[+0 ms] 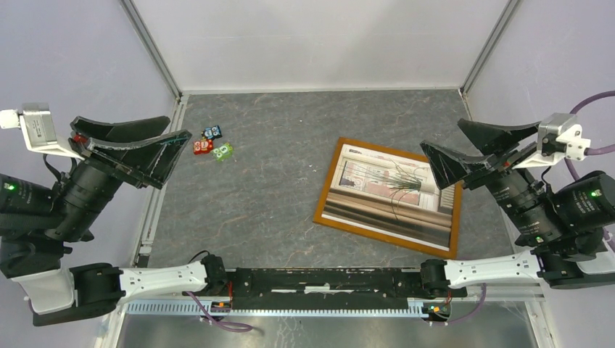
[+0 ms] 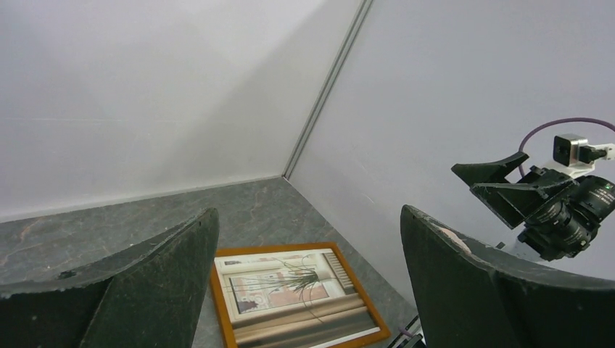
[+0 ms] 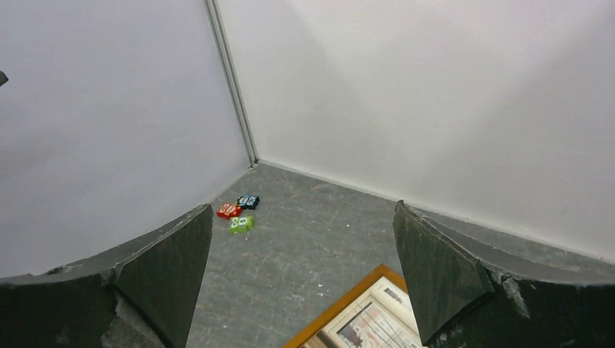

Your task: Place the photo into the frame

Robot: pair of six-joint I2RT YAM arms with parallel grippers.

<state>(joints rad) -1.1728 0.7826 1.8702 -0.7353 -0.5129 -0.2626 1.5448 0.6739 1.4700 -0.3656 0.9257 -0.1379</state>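
I am looking down on the grey table (image 1: 290, 116), with both arms hanging off at its sides, well apart from the work. The left gripper (image 1: 172, 141) is standing wide open and carrying nothing. The right gripper (image 1: 441, 136) is gaping just as wide and is also empty. The frame (image 1: 328, 183) is lying flat right of centre, skewed to the table's edges. The photo (image 1: 377, 206) is sitting inside its wooden border, picture side up.

I am judging the task as good as done. All that seems left is confirming the print is lying flush, which I cannot tell from here.

The overhead view is giving me the whole frame plus the small coloured blocks (image 1: 212, 143) at far left. The left wrist view is showing the frame and the other arm, but no blocks. The right wrist view is catching the blocks and only one corner of the frame.
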